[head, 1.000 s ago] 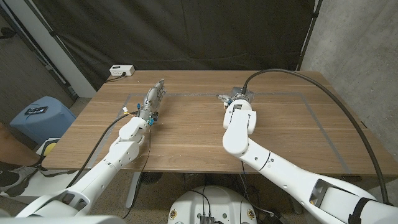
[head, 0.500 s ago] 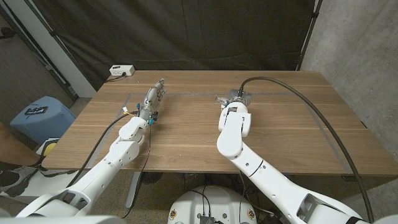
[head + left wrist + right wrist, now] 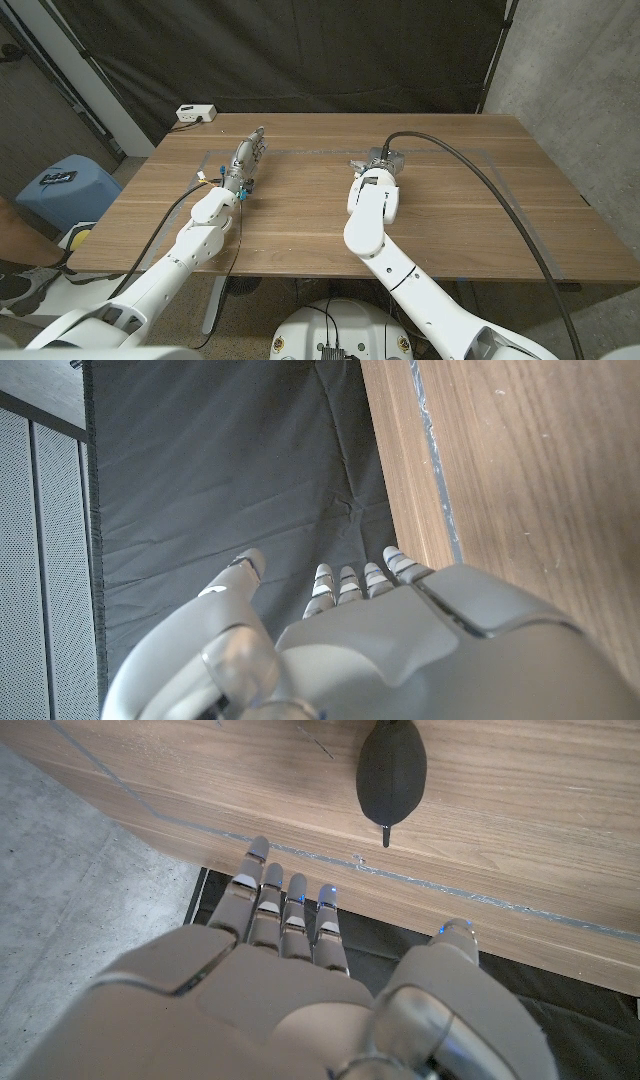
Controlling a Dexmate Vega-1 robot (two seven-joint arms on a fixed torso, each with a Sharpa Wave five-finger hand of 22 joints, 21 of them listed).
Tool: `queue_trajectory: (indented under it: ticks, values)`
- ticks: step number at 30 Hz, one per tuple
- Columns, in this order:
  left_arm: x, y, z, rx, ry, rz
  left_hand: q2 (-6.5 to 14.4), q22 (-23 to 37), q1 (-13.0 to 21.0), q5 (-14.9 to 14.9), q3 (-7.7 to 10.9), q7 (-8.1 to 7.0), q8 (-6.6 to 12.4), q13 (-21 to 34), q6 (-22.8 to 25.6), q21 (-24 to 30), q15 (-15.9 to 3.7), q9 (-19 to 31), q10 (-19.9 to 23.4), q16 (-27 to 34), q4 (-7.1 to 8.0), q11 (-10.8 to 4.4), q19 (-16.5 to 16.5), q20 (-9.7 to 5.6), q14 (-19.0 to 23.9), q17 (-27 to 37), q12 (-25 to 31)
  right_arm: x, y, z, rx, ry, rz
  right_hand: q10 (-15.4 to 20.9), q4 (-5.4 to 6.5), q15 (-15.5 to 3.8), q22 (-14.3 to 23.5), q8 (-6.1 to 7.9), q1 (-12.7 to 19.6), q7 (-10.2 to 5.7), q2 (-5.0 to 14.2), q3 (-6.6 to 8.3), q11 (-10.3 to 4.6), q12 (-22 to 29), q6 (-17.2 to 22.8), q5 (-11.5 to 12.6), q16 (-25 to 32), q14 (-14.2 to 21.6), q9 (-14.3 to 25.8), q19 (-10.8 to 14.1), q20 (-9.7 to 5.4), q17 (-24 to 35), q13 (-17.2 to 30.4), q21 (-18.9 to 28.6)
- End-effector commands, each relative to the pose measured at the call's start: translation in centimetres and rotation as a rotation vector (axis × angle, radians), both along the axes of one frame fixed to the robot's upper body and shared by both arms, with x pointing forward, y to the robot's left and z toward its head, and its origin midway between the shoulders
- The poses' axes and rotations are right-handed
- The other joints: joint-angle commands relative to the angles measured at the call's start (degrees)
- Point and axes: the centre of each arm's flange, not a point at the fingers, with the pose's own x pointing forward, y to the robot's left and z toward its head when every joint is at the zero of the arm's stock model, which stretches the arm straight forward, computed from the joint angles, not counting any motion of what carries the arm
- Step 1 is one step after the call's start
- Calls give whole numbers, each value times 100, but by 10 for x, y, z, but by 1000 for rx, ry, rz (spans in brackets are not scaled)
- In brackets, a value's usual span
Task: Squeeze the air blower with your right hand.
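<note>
Head view: wooden table [image 3: 300, 215] carries everything, tape outline running along near its far edge. My left arm [image 3: 180, 255] comes in from the near-left corner; left hand [image 3: 243, 160] sits toward the far-left part of the table, fingers out straight and close together, nothing in them. Looks parked to stay clear of the job. My right arm [image 3: 375, 225] reaches toward the far edge near the middle; right hand [image 3: 380, 157] is mostly hidden behind its own wrist there. Right wrist view fills that in: right hand's fingers [image 3: 285, 910] are extended, a bit apart, holding nothing, lined up toward the air blower [image 3: 391, 770]. The blower lies on its side on the table, just inside the tape line, nozzle pointing back at my fingertips, not touching them. Judgement: I'm in approach, bulb not yet gripped; the squeeze isn't started.
</note>
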Motion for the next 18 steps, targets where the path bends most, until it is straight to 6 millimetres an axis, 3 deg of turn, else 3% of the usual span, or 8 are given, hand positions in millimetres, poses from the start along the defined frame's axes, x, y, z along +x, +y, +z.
queue_trajectory:
  ticks: [1, 18]
  values:
    - [1, 0, -2, -3, 4, -4, -5, 29, 71, 25, 14, -2, -26, 16, 48, -4, 23, 31, 15, 20, -12, -6, 43, 40, -23, 13, 6, 2, 5, -7, -2, 3, -14, -26, -2, -9, 27, 11, 102, 374, 5, -32, 8, 69, 74, -22, -15, 78, 68, 6, 2, 49, 55, -11]
    - [2, 1, 1, 1, 1, -9, -6, 29, 73, 25, 14, -5, -29, 16, 47, -9, 22, 32, 16, 18, -12, -9, 46, 41, -26, 13, 6, 2, 11, -17, 21, -9, -28, -12, -8, -8, 29, -14, 220, 378, 56, 68, 8, 129, 122, -127, -11, 175, 178, 78, 3, 156, 177, -6]
